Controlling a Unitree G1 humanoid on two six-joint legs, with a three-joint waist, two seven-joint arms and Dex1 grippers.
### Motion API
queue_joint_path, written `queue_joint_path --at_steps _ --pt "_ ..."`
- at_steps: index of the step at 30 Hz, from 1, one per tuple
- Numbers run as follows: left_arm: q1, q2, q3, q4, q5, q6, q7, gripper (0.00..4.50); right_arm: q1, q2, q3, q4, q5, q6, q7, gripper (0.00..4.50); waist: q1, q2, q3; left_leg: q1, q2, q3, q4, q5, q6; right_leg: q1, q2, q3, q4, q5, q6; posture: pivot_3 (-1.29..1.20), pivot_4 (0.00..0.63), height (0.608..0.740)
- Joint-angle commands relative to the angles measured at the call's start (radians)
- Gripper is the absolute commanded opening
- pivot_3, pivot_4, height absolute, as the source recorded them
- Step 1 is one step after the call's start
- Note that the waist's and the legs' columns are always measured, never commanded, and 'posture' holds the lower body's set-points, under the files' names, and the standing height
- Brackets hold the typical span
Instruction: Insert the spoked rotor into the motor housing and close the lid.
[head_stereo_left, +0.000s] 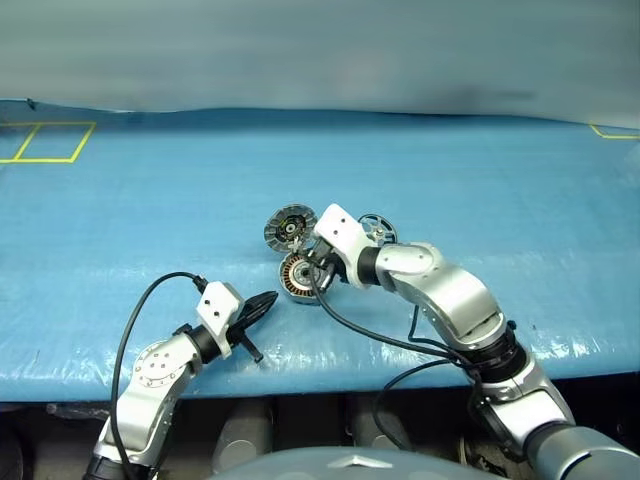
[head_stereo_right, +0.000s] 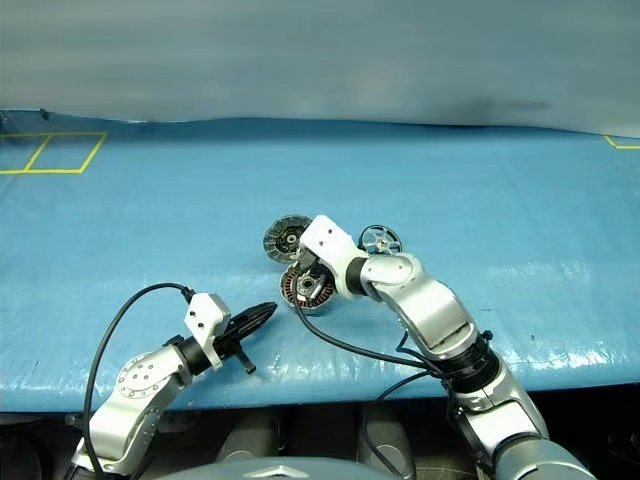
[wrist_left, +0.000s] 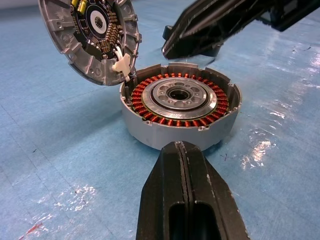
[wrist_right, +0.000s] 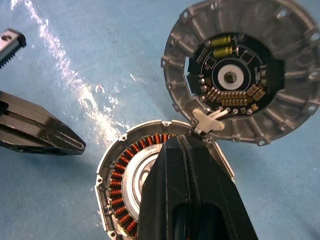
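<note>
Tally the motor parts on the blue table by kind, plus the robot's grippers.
motor housing: 1
lid, open: 1
spoked rotor: 1
grippers: 2, left gripper and right gripper
Total: 5

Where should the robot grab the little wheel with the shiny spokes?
Probably by its black rim, coming down from above. The spoked rotor seems to lie flat on the blue table, so its rim is the edge easiest to reach, with open gaps between the spokes for one finger.

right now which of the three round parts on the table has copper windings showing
The motor housing, lying flat and open beside the left pincer. The lid shows a black circuit board; the spoked rotor has silver spokes.
</note>
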Motion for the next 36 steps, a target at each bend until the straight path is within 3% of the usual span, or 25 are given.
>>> queue_joint_path --at_steps 1,8,9,11,18,27,36 --pt "-0.011 0.009 -0.001 -0.011 -0.005 -0.009 -0.015 0.00 0.021 -0.045 -0.079 -0.086 0.044 0.015 0.021 0.04 0.001 0.000 0.000 0.000 0.000 0.000 0.000 0.000 0.000 0.000 0.000 0.000 0.000 0.000 0.000 0.00 0.150 0.740" --pt "-0.024 0.014 -0.006 -0.009 -0.001 -0.005 -0.024 0.00 0.045 -0.265 -0.164 -0.041 0.064 -0.030 0.113 0.04 0.003 0.000 0.000 0.000 0.000 0.000 0.000 0.000 0.000 0.000 -0.001 0.000 -0.001 0.000 0.000 0.00 0.150 0.740" --pt "-0.025 0.013 -0.007 -0.008 -0.002 -0.005 -0.024 0.00 0.048 -0.285 -0.171 -0.021 0.062 -0.044 0.121 0.21 0.002 0.000 0.000 0.000 0.000 0.000 0.000 0.000 0.000 0.000 -0.001 0.000 -0.001 0.000 0.000 0.00 0.150 0.740" --pt "-0.026 0.012 -0.008 -0.008 -0.002 -0.005 -0.021 0.00 0.056 -0.318 -0.171 0.015 0.046 -0.080 0.132 0.63 0.001 -0.001 0.000 0.000 0.000 0.001 0.000 0.000 0.000 0.000 0.000 0.000 -0.001 0.000 0.000 0.00 0.150 0.740" --pt "-0.022 0.009 -0.009 -0.018 -0.002 0.002 -0.013 0.00 0.037 -0.322 -0.181 0.150 -0.017 -0.153 0.079 2.91 0.002 -0.001 0.001 -0.001 0.000 0.001 0.000 0.000 0.000 0.000 0.000 0.000 -0.001 0.000 0.000 0.00 0.150 0.740" --pt "-0.021 0.006 -0.007 -0.025 -0.002 0.009 -0.008 0.00 -0.045 -0.306 -0.133 0.305 -0.079 -0.233 0.106 2.91 0.001 -0.001 0.001 0.000 0.000 0.001 0.000 0.000 0.000 0.000 0.000 0.000 -0.001 0.000 0.000 0.00 0.150 0.740" --pt "-0.020 0.003 -0.009 -0.045 -0.003 0.021 0.001 0.00 -0.107 -0.190 -0.170 0.426 -0.066 -0.165 0.061 2.91 0.001 -0.001 0.001 0.000 0.000 0.001 0.000 0.000 0.000 0.001 0.000 0.000 -0.001 0.000 0.000 0.00 0.150 0.740"
